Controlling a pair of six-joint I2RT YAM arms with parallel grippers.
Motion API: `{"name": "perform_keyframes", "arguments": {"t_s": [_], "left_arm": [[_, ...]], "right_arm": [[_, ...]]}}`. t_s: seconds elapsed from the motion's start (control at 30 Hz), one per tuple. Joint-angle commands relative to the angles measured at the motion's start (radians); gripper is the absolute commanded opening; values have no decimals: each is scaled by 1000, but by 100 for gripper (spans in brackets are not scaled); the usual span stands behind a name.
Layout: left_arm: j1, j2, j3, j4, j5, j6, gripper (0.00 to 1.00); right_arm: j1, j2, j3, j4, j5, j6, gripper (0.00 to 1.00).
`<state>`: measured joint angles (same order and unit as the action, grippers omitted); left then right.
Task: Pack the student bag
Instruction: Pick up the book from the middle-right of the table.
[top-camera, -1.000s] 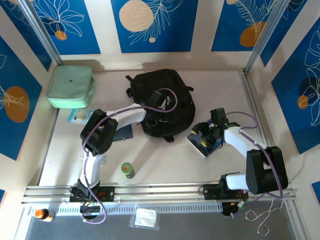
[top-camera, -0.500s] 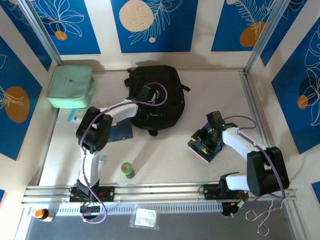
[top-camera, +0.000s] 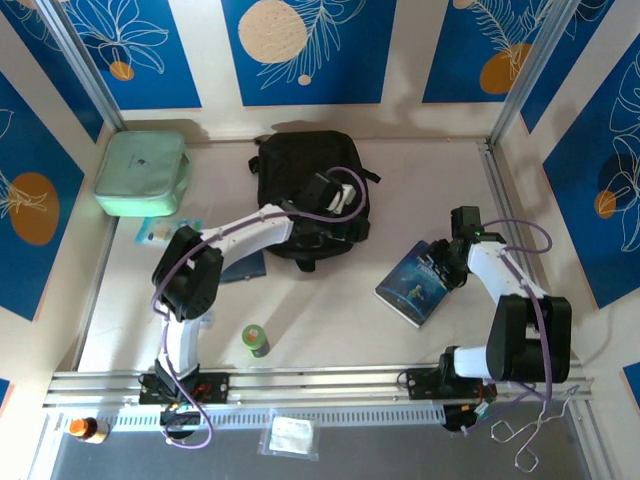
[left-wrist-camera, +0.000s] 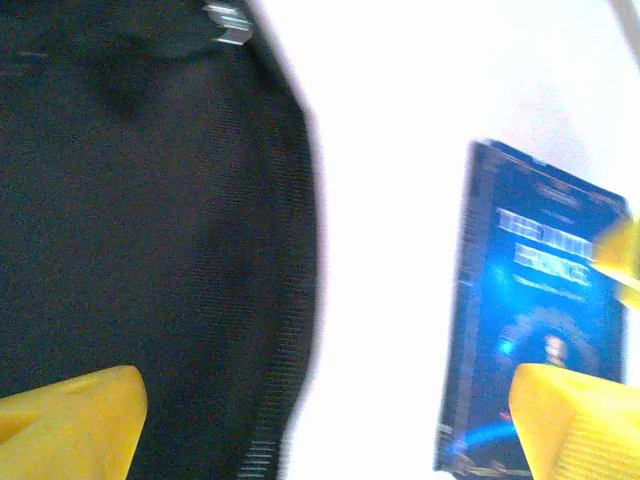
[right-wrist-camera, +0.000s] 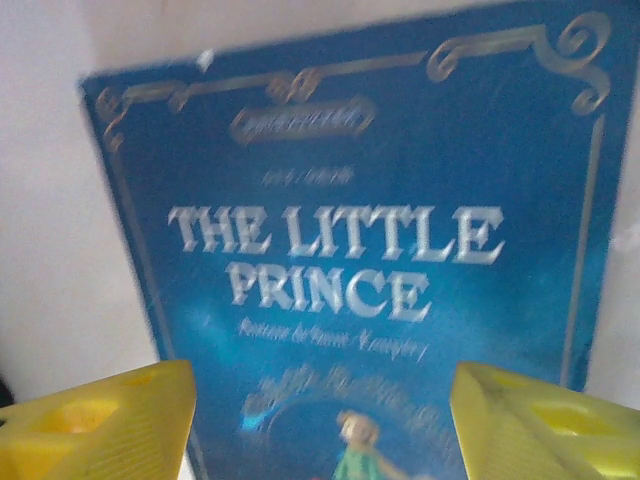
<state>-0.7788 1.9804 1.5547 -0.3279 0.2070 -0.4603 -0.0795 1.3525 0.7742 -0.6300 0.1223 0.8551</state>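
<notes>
Lying apart: student bag (top-camera: 290, 165), book (top-camera: 410, 287) (blue).

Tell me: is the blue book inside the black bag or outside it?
Outside: the book lies flat on the table, apart from the bag.

I read one title only: "THE LITTLE PRINCE", in pale capitals over two lines on the cover of the blue book (right-wrist-camera: 350, 250), which lay toward the right edge of the table (top-camera: 320, 300); the small lines above and below it were too blurred to read; from my left wrist the cover lettering was a smear.
</notes>
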Motion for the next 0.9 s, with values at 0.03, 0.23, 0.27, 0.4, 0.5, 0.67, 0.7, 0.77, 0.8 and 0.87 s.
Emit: {"name": "perform_keyframes", "arguments": {"t_s": [0.03, 0.23, 0.27, 0.4, 0.5, 0.67, 0.7, 0.77, 0.8, 0.87], "left_arm": [[-57, 65, 78, 4, 74, -31, 92], [-89, 165, 165, -47, 77, -113, 84], [-91, 180, 176, -57, 77, -125, 82], [-97, 253, 243, -119, 83, -151, 75], [-100, 285, 254, -127, 84, -177, 68], [-102, 317, 254, -118, 103, -211, 56], [-102, 324, 258, -118, 118, -212, 53], [-102, 335, 261, -114, 134, -217, 51], [-102, 339, 262, -113, 136, -220, 50], [-102, 347, 265, -120, 134, -219, 49]], "right_arm": [[-46, 78, 11, 55, -86, -88, 68], [-70, 179, 27, 111, -204, -178, 64], [-71, 196, 33, 117, -221, -193, 63], [-67, 251, 51, 153, -305, -240, 60], [-60, 270, 58, 168, -332, -243, 58], [-60, 262, 54, 185, -342, -241, 55], [-60, 261, 55, 187, -348, -245, 54], [-60, 260, 56, 184, -356, -255, 51], [-61, 261, 54, 185, -357, -257, 51], [-63, 264, 51, 190, -366, -257, 50]]}}
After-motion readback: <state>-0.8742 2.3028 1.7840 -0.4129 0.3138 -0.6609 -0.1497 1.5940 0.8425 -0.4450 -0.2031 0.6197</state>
